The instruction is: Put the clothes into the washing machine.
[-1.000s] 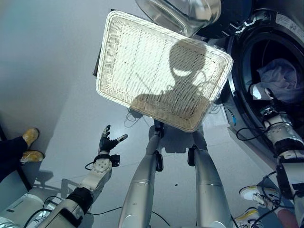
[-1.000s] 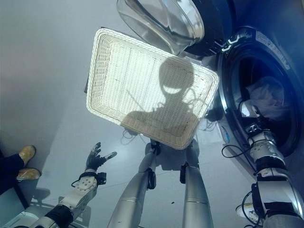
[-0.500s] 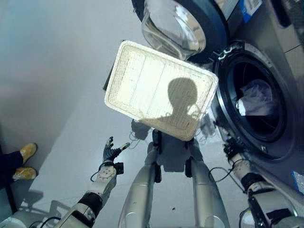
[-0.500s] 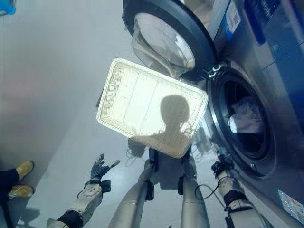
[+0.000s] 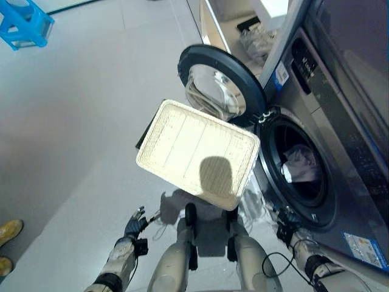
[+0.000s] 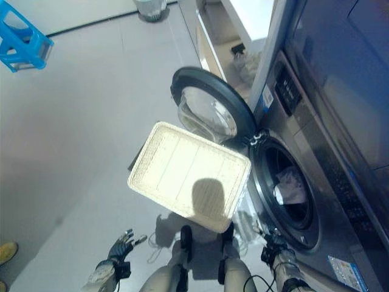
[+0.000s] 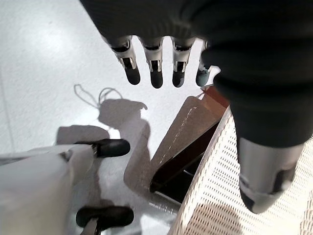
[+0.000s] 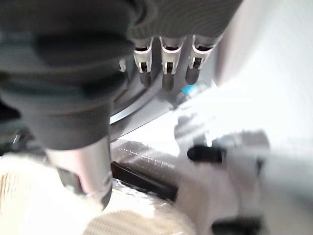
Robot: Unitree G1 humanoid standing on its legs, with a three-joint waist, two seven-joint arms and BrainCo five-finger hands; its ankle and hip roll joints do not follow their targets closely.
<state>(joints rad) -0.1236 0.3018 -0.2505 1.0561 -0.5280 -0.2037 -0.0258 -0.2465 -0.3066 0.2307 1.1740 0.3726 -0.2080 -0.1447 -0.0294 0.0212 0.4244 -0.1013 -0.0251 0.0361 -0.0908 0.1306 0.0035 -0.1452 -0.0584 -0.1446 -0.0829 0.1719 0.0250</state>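
Withdrawn from the drum, right hand (image 6: 271, 242) hangs open — left hand (image 5: 134, 223) too; clothes (image 5: 297, 163) bunched inside.

Round drum opening of grey front-load washing machine (image 5: 304, 176) is unblocked at front; pale bundle of clothes (image 5: 299, 164) sits inside, taking the middle. Dark-rimmed glass door (image 5: 220, 85) swung fully open, just beside the white woven rectangular basket (image 5: 197, 152), which stands close to the opening's left side. Grey floor (image 5: 79, 121) w/ wide free room on left; blue plastic stool (image 5: 24, 24) well apart.
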